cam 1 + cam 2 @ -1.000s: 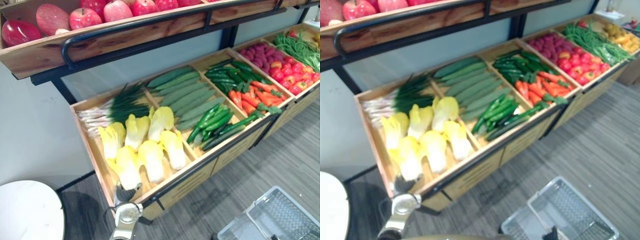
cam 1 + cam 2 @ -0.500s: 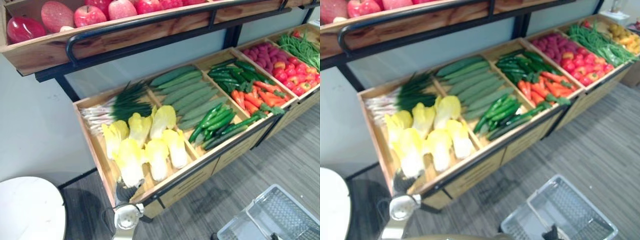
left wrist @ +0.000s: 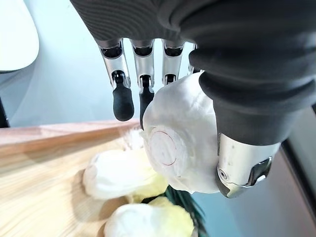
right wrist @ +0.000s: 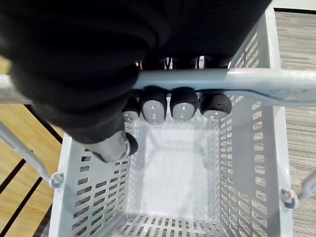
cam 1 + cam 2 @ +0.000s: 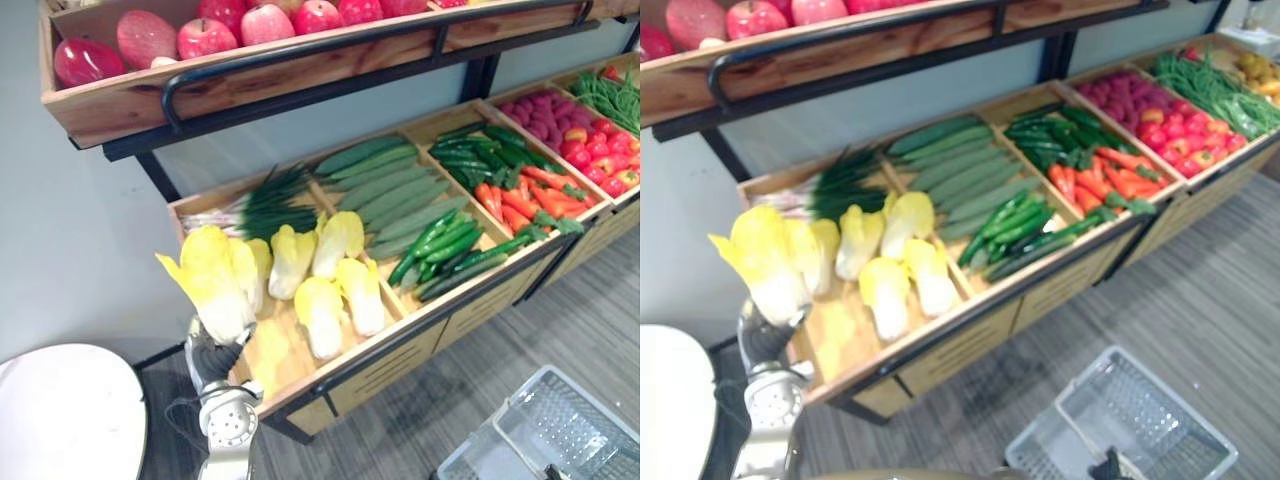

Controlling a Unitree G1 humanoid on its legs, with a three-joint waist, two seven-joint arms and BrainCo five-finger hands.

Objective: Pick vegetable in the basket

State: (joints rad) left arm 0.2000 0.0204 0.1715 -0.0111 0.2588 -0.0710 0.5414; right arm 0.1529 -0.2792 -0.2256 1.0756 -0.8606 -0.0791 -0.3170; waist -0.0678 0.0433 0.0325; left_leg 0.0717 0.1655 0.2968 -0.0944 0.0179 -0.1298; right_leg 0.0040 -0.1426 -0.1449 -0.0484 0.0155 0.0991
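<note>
The left hand [image 5: 214,352] is clamped on a napa cabbage [image 5: 212,280], its silver, dark-tipped fingers [image 3: 143,59] curled on one side of the smooth white stalk end and the thumb pressing the other; the cabbage stands upright in the air over the near left part of the wooden crate [image 5: 392,363], with crinkled yellow leaves fanned at the top; its cut base is a flat, pale disc [image 3: 165,146]. More cabbages [image 5: 322,312] of the same rounded, tapering shape lie on the crate's bare plank floor, just right of the held one; far of them lies a bunch of spring onions [image 5: 262,200] with thin dark green blades. To the right come long, matt green cucumbers [image 5: 385,188], glossy green peppers [image 5: 438,245] and orange carrots [image 5: 512,200]; red apples [image 5: 232,22] line the upper shelf. The right hand [image 4: 183,105] is wrapped round the grey bar handle [image 4: 242,80] of a white plastic basket [image 5: 562,420], near right over the striped floor; its walls are slotted lattice.
</note>
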